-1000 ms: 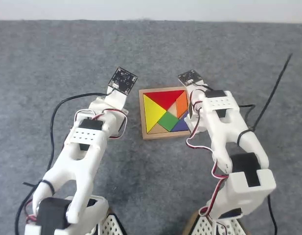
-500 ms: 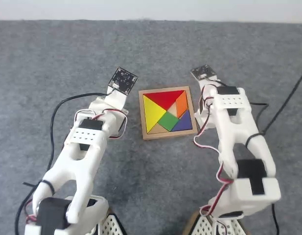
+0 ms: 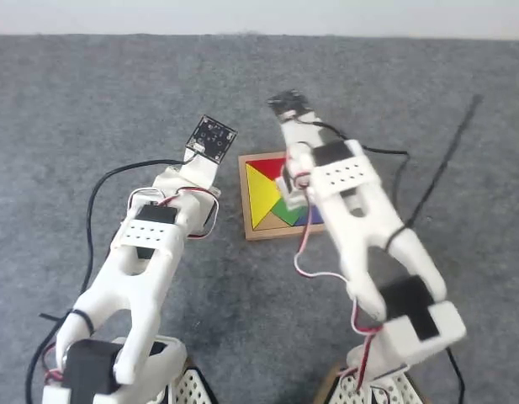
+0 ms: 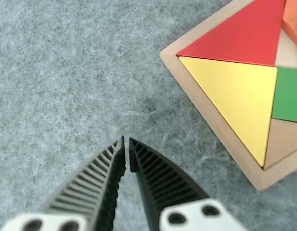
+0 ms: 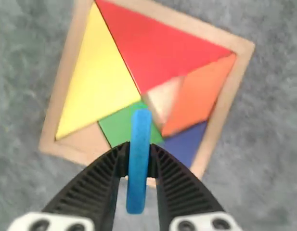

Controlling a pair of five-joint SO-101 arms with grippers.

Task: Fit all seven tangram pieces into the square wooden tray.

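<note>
The blue piece hangs edge-on over the wooden tray, above its green square, clamped in the right gripper. It likely needs to be laid flat and turned to match a bare gap before release. The left gripper, its jaws together, sits just beside the tray.
</note>
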